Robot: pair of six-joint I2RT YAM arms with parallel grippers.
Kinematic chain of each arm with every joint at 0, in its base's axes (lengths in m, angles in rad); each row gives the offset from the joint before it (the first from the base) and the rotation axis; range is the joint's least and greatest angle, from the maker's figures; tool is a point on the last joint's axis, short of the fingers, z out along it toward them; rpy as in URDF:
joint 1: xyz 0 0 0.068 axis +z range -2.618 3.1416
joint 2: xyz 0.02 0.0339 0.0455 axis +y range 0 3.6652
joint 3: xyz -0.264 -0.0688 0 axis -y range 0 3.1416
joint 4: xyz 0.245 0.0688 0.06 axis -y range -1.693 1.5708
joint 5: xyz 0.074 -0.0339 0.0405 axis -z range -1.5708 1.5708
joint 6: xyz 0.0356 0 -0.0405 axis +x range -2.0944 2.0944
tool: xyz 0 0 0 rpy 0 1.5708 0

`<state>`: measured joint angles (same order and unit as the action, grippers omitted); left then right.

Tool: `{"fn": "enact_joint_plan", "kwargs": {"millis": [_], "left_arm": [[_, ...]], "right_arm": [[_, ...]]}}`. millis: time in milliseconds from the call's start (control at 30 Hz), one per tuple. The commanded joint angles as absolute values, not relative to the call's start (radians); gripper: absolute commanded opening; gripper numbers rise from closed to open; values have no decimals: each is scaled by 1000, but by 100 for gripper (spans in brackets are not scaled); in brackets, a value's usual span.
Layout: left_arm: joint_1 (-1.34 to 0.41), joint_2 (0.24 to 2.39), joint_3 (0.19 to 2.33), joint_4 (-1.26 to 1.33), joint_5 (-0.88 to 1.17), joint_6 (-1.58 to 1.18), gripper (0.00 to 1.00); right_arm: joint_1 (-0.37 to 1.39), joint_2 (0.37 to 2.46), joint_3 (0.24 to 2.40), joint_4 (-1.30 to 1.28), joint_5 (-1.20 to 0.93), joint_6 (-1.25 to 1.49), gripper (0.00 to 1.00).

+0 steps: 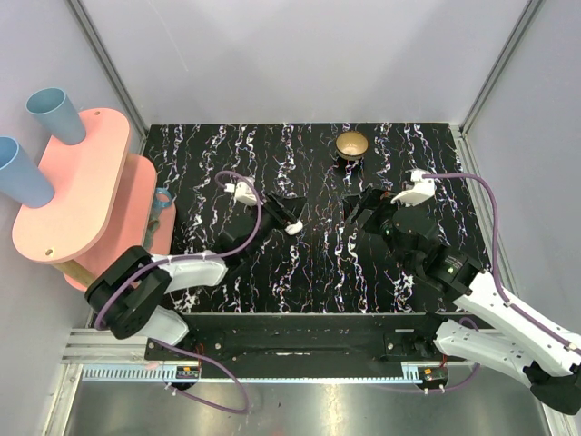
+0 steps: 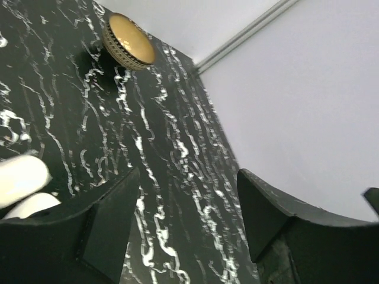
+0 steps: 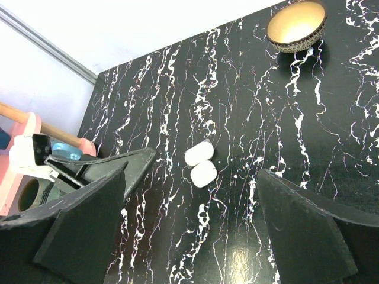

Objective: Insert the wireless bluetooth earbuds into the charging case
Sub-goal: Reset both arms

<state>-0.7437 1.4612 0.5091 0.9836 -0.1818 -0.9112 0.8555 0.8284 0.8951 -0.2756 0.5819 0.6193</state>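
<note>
- Top view: case on the table, mid-left, just at the tips of the left gripper; touching or not, cannot tell.
- The top view shows both arms, the pink shelf and blue cups off the table's left edge.
- Right wrist view shows the case best: two glossy white rounded lobes side by side, touching, flat on the marble. Top view gives just one white blob.
- Left wrist view: case cut off at the left edge, outside the fingers; jaws apart, nothing between them.
- Right gripper: jaws spread wide, empty, held above the table and looking down at the case.
- Gold bowl at the far edge, well apart from the case.
</note>
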Motion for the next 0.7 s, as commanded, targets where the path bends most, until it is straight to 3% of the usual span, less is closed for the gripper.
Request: {"fn": "enact_joint_plan", "kwargs": {"millis": [0,667], "left_arm": [[-726,1468,569,807,-212,-721,71],[-667,1769,742,683,35,-733,70]], "right_arm": [[853,822,900,-239,588,617,100],[853,819,894,-241,603,611,100]]}}
